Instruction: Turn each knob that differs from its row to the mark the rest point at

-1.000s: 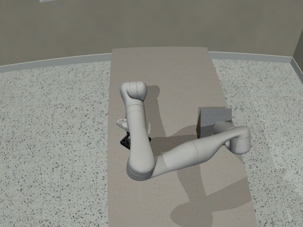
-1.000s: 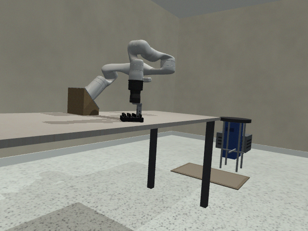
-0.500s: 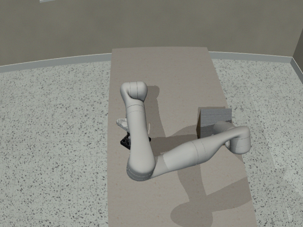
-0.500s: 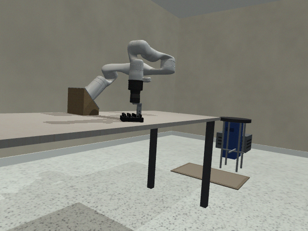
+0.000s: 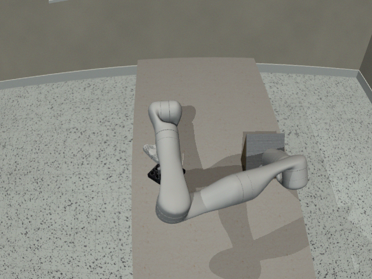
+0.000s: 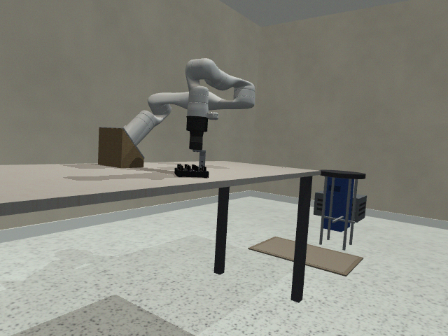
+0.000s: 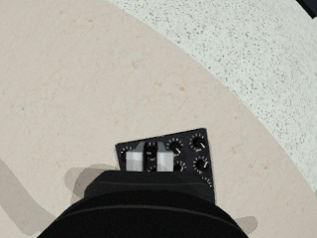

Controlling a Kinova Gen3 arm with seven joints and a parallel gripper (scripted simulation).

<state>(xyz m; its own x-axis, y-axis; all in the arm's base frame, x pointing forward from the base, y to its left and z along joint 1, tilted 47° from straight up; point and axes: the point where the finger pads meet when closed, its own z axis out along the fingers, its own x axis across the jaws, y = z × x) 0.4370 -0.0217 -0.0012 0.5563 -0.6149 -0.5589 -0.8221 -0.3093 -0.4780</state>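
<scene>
The knob box (image 5: 153, 174) (image 6: 191, 173) (image 7: 209, 162) stands on the table (image 5: 210, 90) (image 6: 267, 176) (image 7: 64, 74), near one long edge. It appears level in the exterior view, its knobs uppermost. In the top view the arm (image 5: 171, 171) (image 6: 198, 103) covers the middle of the box, leaving parts of both sides exposed.

The gripper (image 6: 201, 166) (image 7: 151, 152) points down over the box. In the wrist view its two pale fingers stand a little apart, one on each side of a dark knob (image 7: 152, 148) in the row along the box's upper edge. Whether they are clamped on that knob or merely straddle it cannot be told.

The box lies slanted in the wrist view. At its upper right corner, a knob (image 7: 198, 142) shows its white line toward the lower right. The knob beside it (image 7: 174, 146) also shows its line toward the lower right. Below the corner knob, another (image 7: 201, 165) has its line toward the upper right. Printed names are too small to read, and the gripper hides much of the lower portion of the box.

The arm's mounting block (image 5: 265, 140) (image 6: 110, 147) stands on the table, well apart from the box. A dark-topped stool (image 6: 343, 174) stands beyond the table's end.
</scene>
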